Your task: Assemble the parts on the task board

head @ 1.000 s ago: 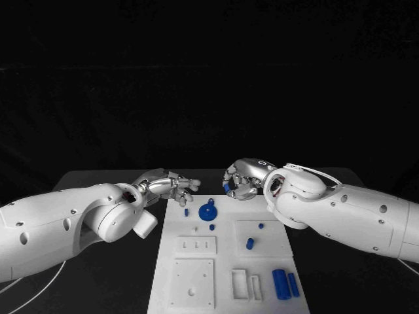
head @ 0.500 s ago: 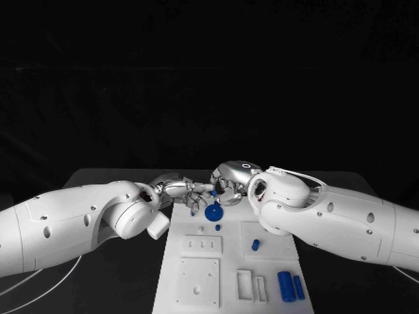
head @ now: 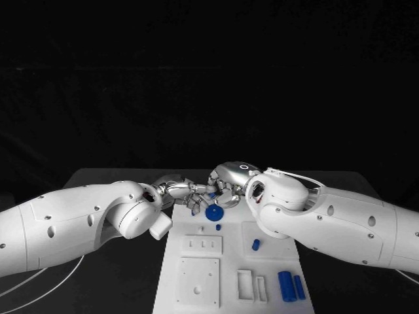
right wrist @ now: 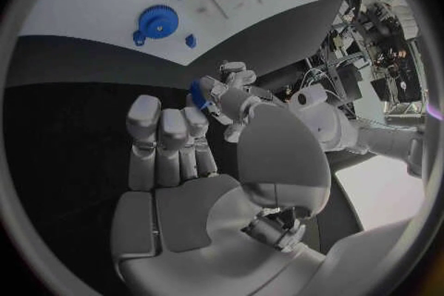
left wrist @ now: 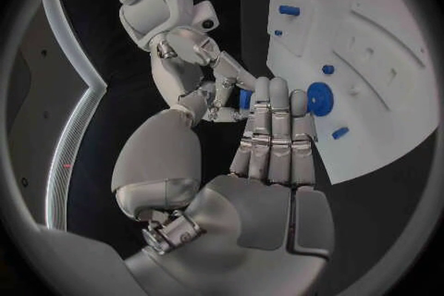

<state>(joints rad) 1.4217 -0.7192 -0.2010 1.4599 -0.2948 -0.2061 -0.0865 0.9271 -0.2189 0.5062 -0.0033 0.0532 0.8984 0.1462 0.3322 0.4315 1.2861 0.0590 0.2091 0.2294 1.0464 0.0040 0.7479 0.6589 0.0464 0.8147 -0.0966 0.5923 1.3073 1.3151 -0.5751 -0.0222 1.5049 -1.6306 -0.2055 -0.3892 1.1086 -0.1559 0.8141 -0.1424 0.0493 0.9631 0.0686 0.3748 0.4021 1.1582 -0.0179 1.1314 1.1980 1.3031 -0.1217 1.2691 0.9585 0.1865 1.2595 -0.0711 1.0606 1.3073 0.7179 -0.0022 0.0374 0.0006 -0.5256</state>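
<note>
- My left hand [head: 179, 190] and my right hand [head: 230, 182] meet fingertip to fingertip above the far end of the task board [head: 230, 275].
- Between the two hands sits a small blue part [left wrist: 245, 99]; in the left wrist view it lies against my right hand's fingers, at the tips of my left hand's straight fingers.
- In the right wrist view the same blue part [right wrist: 196, 95] shows at my left hand's fingertips, just beyond my right hand's own upright fingers [right wrist: 171, 135].
- Both hands touch the piece, as far as I can see, but the contact is small and partly hidden, so I cannot tell which hand truly grasps it.
- Just below my hands, on the board's far end, lies the blue gear [head: 214, 211], with a small blue peg [head: 218, 227] near it on my side.
- Further toward me from the right hand stands a short blue piece [head: 255, 244] on a raised square of the board.
- Nearest me, below my right arm [head: 342, 222], two blue cylinders [head: 288, 286] lie side by side at the board's corner.
- Below my left arm [head: 68, 226] the board has white recessed plates [head: 198, 281].
</note>
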